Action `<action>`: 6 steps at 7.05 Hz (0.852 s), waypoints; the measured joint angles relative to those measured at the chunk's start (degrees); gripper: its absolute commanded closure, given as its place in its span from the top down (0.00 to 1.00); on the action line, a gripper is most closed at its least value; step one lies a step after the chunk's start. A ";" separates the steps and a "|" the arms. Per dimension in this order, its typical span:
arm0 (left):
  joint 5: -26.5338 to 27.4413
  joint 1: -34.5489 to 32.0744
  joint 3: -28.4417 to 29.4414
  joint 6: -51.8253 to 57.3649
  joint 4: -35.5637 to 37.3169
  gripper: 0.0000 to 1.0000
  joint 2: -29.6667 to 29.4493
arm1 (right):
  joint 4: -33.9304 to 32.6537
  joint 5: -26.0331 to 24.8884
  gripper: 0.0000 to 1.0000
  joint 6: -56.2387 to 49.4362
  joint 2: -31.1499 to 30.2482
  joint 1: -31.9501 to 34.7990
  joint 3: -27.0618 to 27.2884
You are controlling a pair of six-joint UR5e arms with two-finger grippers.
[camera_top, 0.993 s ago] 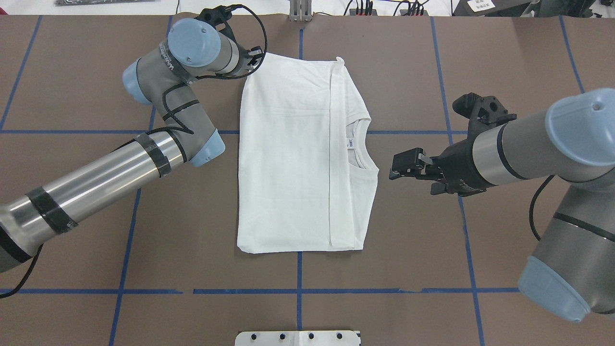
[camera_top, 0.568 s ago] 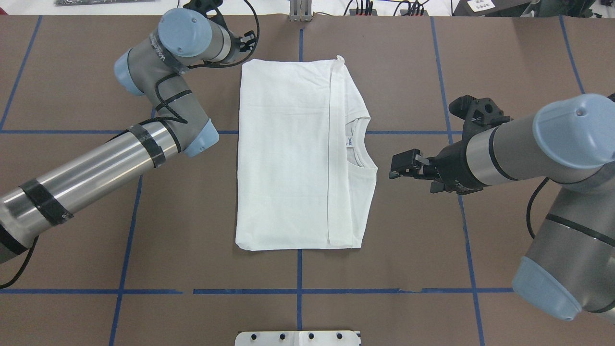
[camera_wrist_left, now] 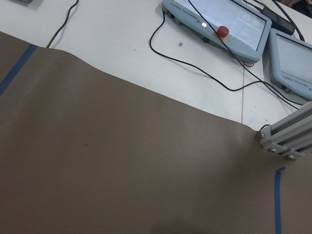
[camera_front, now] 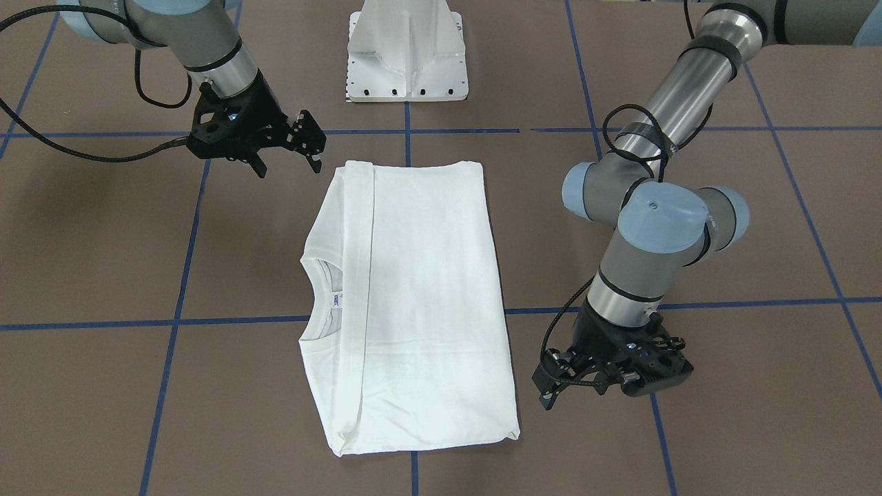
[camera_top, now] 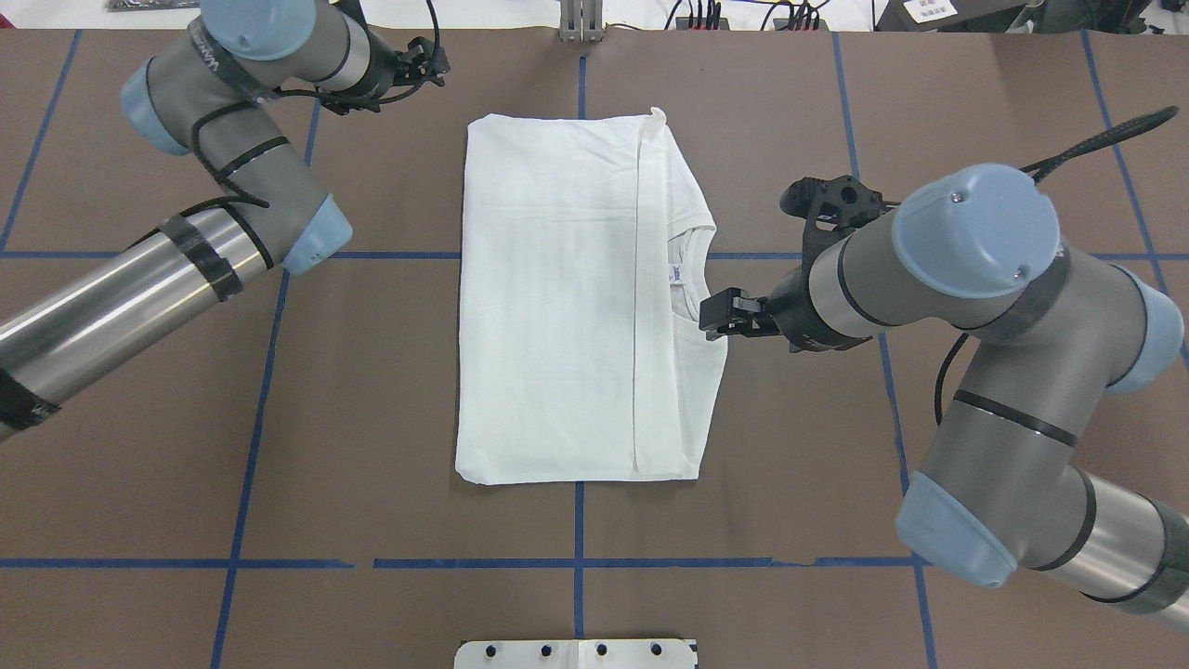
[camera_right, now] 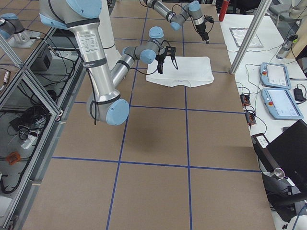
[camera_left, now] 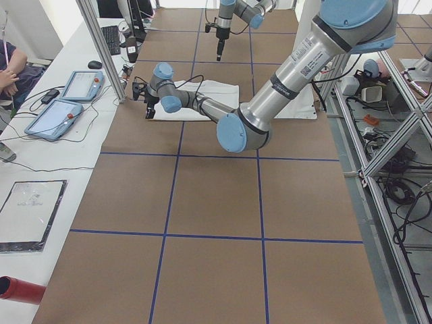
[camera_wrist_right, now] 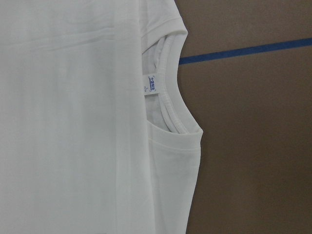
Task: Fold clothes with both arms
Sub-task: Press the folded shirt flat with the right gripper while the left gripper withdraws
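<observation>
The clothes are one white T-shirt point(camera_top: 557, 307) point(camera_front: 420, 296), folded into a flat rectangle on the brown table. Its ribbed collar point(camera_top: 692, 288) point(camera_wrist_right: 168, 97) and small neck label point(camera_wrist_right: 152, 83) face the robot's right. My right gripper point(camera_top: 715, 316) point(camera_front: 310, 145) hovers open just off the collar edge, holding nothing. My left gripper point(camera_top: 437, 60) point(camera_front: 548, 382) is open and empty, off the cloth beyond the shirt's far left corner. Neither wrist view shows its own fingers.
A white pedestal base point(camera_front: 406, 48) point(camera_top: 576, 653) stands at the table's near edge, in front of the robot. An aluminium post point(camera_top: 581, 23) point(camera_wrist_left: 287, 139) and two touch-screen pendants point(camera_wrist_left: 219, 19) sit past the far edge. Blue tape lines point(camera_top: 576, 562) grid the brown table.
My left arm pulled back from the shirt's far left corner, up and to the left. My right gripper moved left, from a gap beside the shirt to the collar edge.
</observation>
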 measured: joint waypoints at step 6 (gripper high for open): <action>-9.06 6.02 -37.80 1.89 19.38 1.00 17.96 | -5.39 -15.88 1.00 -11.74 12.89 -12.70 -15.88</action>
